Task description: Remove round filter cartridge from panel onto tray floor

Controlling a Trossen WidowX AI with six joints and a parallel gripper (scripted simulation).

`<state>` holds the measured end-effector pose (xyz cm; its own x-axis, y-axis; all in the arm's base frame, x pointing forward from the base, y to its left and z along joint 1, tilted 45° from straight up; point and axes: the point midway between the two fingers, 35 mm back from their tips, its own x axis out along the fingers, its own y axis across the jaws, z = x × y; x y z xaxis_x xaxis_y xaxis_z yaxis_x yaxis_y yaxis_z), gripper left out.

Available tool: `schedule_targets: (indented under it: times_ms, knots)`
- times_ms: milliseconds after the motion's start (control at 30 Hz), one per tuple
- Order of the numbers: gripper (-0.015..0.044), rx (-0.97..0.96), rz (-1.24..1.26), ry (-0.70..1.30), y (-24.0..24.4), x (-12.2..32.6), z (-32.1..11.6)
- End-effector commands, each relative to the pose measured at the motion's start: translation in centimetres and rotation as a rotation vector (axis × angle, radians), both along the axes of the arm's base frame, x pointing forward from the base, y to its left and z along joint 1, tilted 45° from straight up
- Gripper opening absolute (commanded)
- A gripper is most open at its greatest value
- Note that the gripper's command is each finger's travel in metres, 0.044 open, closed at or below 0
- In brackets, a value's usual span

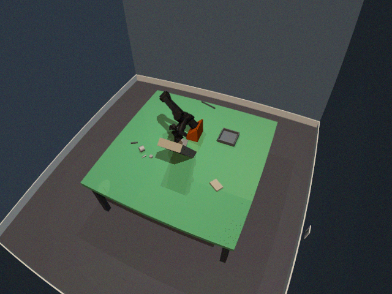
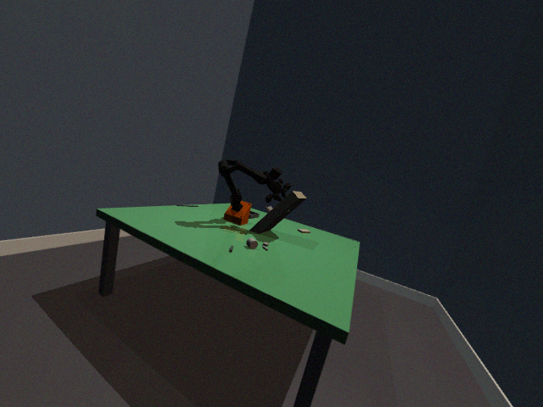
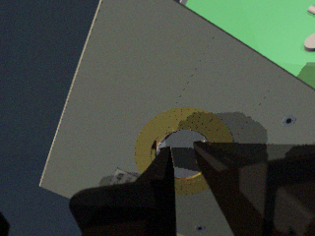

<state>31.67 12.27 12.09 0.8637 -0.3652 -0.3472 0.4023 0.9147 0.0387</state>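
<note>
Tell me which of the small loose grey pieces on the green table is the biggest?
The short cylinder, between the dark rod and the two tiny bits; it is clearly bulkier than both.
</note>
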Motion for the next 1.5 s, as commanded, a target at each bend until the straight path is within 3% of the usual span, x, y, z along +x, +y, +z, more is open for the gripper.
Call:
schedule_targets:
  times_ms: [0, 567, 800, 1467]
  knots:
    - [0.0000, 0.131, -0.052, -0.033, -0.40, 0.62, -0.53]
    - [0.0000, 0.609, -0.250, -0.236, -0.38, 0.58, -0.51]
    - [0.0000, 0.507, -0.208, -0.193, -0.40, 0.64, -0.54]
    - [0.0000, 0.507, -0.208, -0.193, -0.40, 0.64, -0.54]
